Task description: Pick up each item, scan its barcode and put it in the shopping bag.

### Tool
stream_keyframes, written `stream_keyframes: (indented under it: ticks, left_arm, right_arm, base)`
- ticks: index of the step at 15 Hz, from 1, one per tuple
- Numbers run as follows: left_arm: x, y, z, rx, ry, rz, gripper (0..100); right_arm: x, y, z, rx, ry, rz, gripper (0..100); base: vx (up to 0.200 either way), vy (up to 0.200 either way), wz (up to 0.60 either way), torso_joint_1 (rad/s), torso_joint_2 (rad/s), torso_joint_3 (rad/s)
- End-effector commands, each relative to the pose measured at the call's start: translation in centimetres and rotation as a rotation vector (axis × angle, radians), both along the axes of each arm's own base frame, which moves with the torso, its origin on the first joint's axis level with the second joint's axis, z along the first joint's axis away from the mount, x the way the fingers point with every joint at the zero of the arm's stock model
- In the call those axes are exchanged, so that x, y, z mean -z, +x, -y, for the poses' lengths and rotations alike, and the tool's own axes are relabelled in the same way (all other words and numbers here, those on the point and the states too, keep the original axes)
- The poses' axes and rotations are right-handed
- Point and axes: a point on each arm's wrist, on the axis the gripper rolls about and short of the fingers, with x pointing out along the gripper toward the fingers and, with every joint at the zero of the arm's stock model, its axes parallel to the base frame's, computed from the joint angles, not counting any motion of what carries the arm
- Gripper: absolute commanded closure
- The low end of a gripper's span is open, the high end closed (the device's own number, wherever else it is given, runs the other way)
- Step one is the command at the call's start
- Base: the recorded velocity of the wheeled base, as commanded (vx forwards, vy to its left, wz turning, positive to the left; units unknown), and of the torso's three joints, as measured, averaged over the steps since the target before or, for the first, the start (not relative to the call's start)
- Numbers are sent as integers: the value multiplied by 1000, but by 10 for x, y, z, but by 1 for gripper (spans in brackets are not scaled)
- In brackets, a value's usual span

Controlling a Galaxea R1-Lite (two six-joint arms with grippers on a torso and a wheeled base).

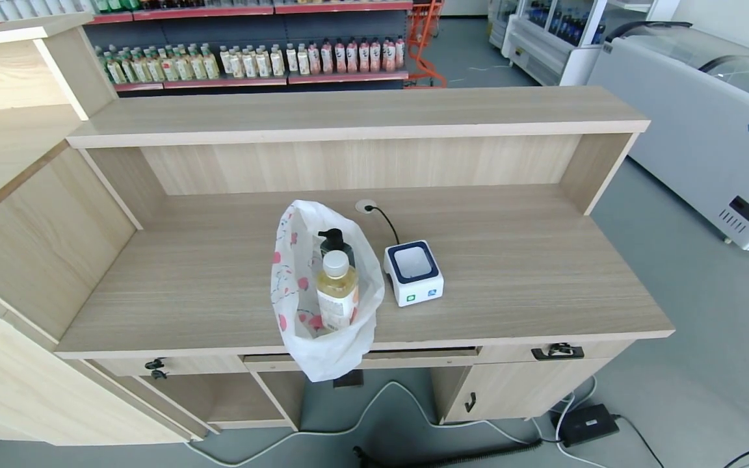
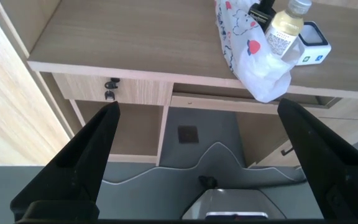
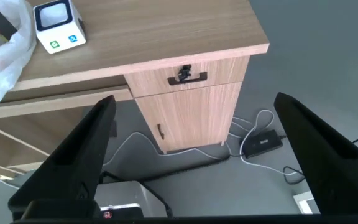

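Bag (image 1: 290, 260): one tea bottle (image 1: 337, 292), one pump bottle (image 1: 334, 242); one scanner (image 1: 413, 272); end effectors (image 2: 199, 106) (image 3: 194, 98) gaping, empty.

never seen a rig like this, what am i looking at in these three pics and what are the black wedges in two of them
It is a robot with two arms, each ending in a pincer. The wide picture comes from a camera on its head, looking down at a wooden counter. The other two come from cameras on its wrists. The black wedges there are the left pincer and the right pincer, both open and holding nothing. On the counter stands a shopping bag, sagging over the front edge, with a drink bottle and a dark pump bottle inside. Beside it, on the robot's right, sits a white scanner.
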Motion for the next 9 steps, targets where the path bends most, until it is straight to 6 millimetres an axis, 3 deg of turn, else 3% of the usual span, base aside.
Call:
stream_keyframes:
  ticks: [1, 9]
  left_arm:
    - [0, 0, 0, 0, 0, 0, 0]
    - [0, 0, 0, 0, 0, 0, 0]
  right_arm:
    - [0, -1, 0, 2, 0, 10, 0]
    - [1, -1, 0, 2, -3, 8, 0]
  base:
    - [0, 0, 0, 0, 0, 0]
    - [0, 0, 0, 0, 0, 0]
